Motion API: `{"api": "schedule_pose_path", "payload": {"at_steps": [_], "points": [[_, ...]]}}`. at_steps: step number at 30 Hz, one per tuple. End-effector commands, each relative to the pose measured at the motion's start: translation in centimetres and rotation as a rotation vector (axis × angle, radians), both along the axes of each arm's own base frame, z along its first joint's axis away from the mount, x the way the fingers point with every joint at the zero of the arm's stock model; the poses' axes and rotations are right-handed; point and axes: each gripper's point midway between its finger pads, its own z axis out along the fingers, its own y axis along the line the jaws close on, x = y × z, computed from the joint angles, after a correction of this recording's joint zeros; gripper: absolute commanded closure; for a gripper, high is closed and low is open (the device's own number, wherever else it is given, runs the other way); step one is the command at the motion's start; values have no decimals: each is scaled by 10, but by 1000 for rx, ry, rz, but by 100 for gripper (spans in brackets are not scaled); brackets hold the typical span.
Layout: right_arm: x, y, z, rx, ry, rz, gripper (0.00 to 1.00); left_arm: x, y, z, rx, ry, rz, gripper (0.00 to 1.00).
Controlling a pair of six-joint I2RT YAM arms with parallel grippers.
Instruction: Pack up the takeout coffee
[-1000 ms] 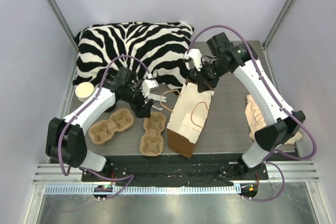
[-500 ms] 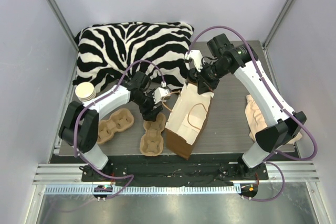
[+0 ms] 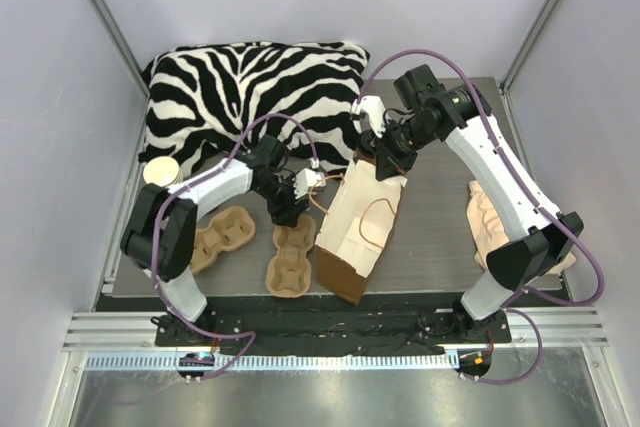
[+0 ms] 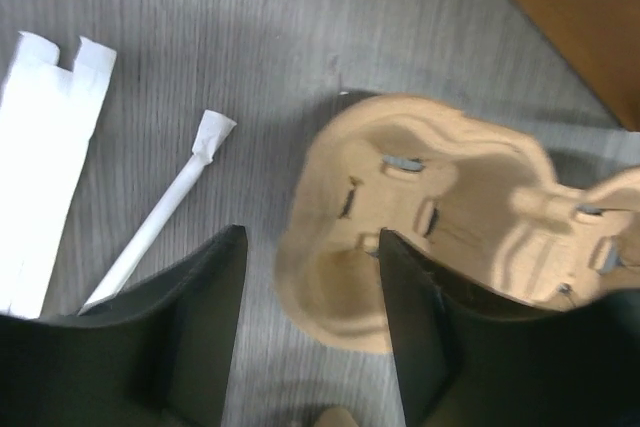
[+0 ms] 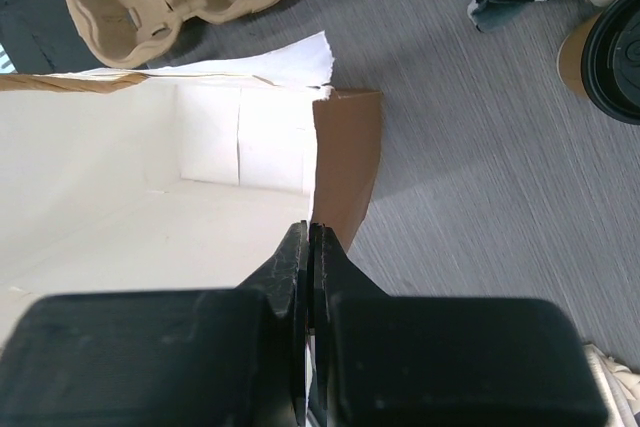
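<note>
Black-lidded takeout coffee (image 5: 610, 47) stands near brown bag (image 5: 345, 162).

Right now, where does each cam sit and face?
Top external: above and behind the bases, facing down on the table; left arm and right arm show.
Left wrist: faces down at cup carrier; left gripper open.
Right wrist: faces down into paper bag; right gripper pinches its rim.
Shared: top and left wrist both show that carrier.

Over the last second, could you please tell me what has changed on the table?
The left gripper edged right toward the brown paper bag, hovering over the tan moulded-pulp cup carrier as its jaws narrowed, holding nothing. The right gripper stayed shut on the bag's rim; the carrier and zebra-striped cushion stayed put.
</note>
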Motion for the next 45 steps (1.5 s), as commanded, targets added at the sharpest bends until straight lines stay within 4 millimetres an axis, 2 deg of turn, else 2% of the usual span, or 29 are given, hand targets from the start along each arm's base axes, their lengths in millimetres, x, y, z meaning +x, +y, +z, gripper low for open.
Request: {"api": "schedule_pose_path", "payload": {"at_steps": [1,5,8,9,12,13,15,16,19,20,21,22,24,25,27,28,30,31,33,34,36,37,39,40,42,43,45], "points": [[-33,-11,3,-30,96,23,99,7,-6,3,-53,33,-27,50],[-31,-10,6,-21,94,17,99,1,-9,12,-85,44,-41,64],[-21,-9,13,-3,41,-22,99,-4,-7,22,-94,38,-31,77],[-20,-8,14,0,32,-18,99,-3,-7,30,-100,21,-25,85],[-27,-8,15,3,48,19,99,-9,-1,42,-99,13,-14,97],[-28,-9,12,-1,65,27,99,-11,1,55,-112,-14,-10,99],[-32,-8,12,11,85,37,99,-15,8,64,-111,-31,8,100],[-33,-9,14,19,73,52,99,-16,12,79,-127,-73,17,100],[-39,-7,20,50,49,89,99,-20,23,103,-142,-112,50,100],[-39,-7,24,62,36,90,99,-19,31,124,-160,-158,74,100],[-40,-6,26,68,36,93,99,-15,37,135,-148,-196,97,100],[-40,-5,27,74,30,98,99,-9,43,166,-162,-268,124,100],[-41,-4,32,88,17,108,99,-5,48,200,-194,-319,156,100],[-41,-3,35,93,9,107,99,-4,51,231,-213,-368,164,100],[-41,-2,40,109,-14,108,99,-8,52,264,-244,-424,171,100],[-43,0,42,121,-10,115,99,-9,52,289,-271,-481,173,100],[-42,-1,45,126,-20,120,99,-13,53,319,-308,-553,181,100],[-42,0,45,126,-23,123,99,-14,55,346,-339,-615,196,100],[-43,-1,44,126,-25,116,99,-17,57,374,-375,-683,208,100],[-41,-1,44,128,-29,110,99,-21,59,401,-400,-753,207,100],[-43,-1,41,125,-19,104,99,-25,61,423,-423,-808,210,100],[-42,0,40,127,-20,103,99,-31,63,443,-446,-856,206,100],[-41,-1,36,119,-13,95,99,-33,62,458,-471,-883,205,100],[-41,-1,34,118,-9,95,99,-39,62,478,-509,-925,204,100],[-38,0,34,121,-1,81,99,-47,54,496,-594,-897,198,100],[-37,2,34,122,5,82,99,-49,50,517,-645,-917,187,100],[-35,5,35,131,13,80,99,-57,40,534,-733,-865,177,100]]}}
